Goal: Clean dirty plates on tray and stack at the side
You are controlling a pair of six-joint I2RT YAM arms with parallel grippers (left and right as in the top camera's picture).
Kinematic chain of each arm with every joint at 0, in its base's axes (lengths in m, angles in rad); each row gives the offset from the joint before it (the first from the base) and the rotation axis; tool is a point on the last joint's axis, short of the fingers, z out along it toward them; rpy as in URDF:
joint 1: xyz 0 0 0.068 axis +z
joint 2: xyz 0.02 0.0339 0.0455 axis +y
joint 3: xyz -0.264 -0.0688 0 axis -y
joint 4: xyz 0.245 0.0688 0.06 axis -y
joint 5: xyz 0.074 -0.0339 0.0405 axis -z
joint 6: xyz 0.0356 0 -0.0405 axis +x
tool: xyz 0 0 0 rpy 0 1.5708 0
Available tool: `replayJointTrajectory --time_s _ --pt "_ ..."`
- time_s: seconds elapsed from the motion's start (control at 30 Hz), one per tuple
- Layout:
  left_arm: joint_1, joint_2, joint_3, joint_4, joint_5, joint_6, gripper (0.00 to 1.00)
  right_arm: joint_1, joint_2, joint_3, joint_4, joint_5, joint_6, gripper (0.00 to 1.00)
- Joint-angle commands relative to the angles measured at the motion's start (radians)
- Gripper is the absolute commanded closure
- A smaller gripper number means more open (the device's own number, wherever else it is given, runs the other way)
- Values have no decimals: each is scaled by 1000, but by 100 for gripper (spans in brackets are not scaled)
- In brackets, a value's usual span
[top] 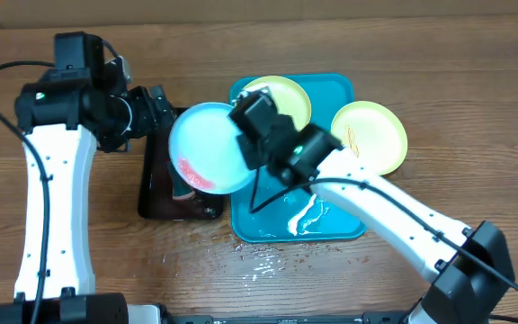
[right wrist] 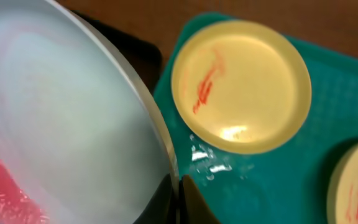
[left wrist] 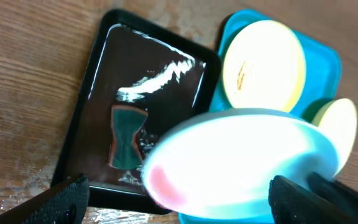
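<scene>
My right gripper (top: 244, 137) (right wrist: 179, 200) is shut on the rim of a plate (top: 205, 144) (right wrist: 61, 124) with a red sauce smear. It holds the plate tilted above the dark tray (top: 151, 193). This plate also shows blurred in the left wrist view (left wrist: 241, 155). Two more plates with thin sauce streaks are on the turquoise tray (top: 331, 220) (right wrist: 272, 180): one at its back (top: 281, 97) (right wrist: 241, 84), one overhanging its right rim (top: 371, 135) (right wrist: 356, 186). My left gripper (top: 158, 106) (left wrist: 179, 205) is open and empty beside the held plate's left edge.
The dark brown-black tray (left wrist: 92, 81) is wet and holds a green and brown sponge (left wrist: 126, 137). Water or foam lies on the turquoise tray's front (top: 306, 216) and on the wooden table in front of it (top: 263, 261).
</scene>
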Motion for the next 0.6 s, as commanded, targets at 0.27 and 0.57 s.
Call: replayJointTrajectory --time_s 0.27,0.57 --pt "10 -60 28 -10 34 26 4 172 67 18 129 536 18 96" --pt "13 -80 53 -10 140 26 8 260 67 18 102 669 -21 96"
